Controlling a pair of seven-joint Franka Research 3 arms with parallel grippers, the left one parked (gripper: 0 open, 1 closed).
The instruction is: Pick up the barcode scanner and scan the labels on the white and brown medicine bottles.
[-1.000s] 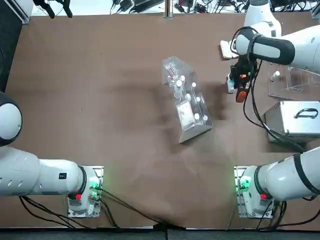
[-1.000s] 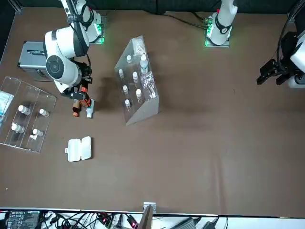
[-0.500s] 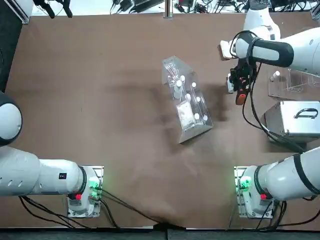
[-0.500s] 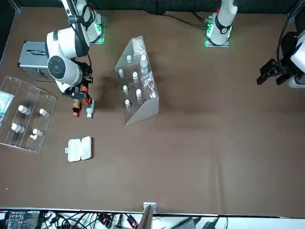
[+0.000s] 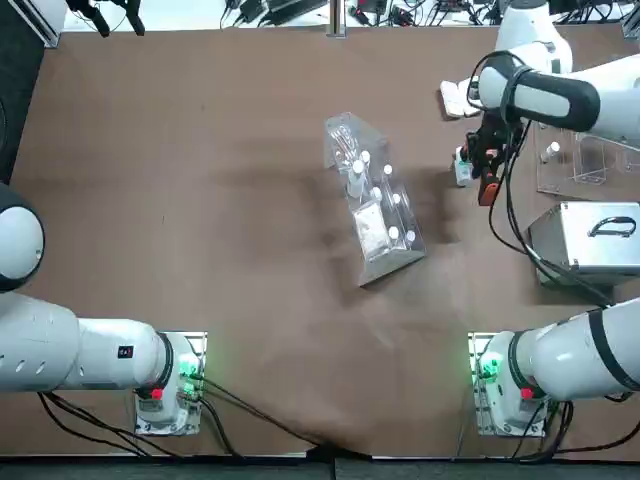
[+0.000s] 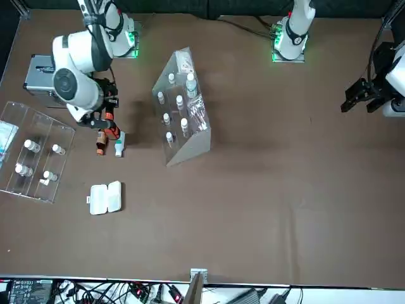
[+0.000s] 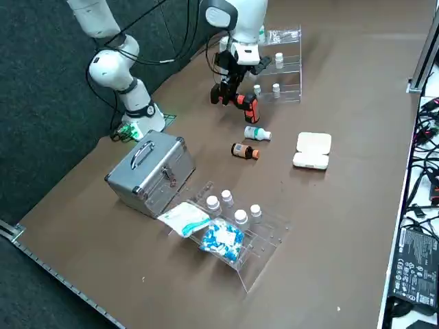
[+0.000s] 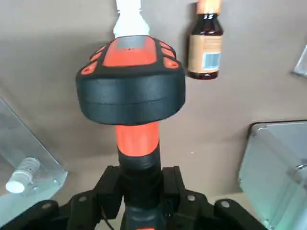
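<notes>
Brown tabletop (image 7: 343,226) here, and going left to right in the right side view, past the metal case (image 7: 147,175), the right gripper (image 8: 141,189) has its fingers closed around the handle of the orange-and-black barcode scanner (image 8: 132,103), up over the table near the bottles. Looks stiff, top-heavy and grippy, so I'd keep hold of that handle. Next, the amber bottle (image 7: 245,151) has an orangey label with a barcode-like patch, then the white bottle (image 7: 258,133) has a teal-banded one, no brand legible.

Overhead top view, front view opposite — facing
</notes>
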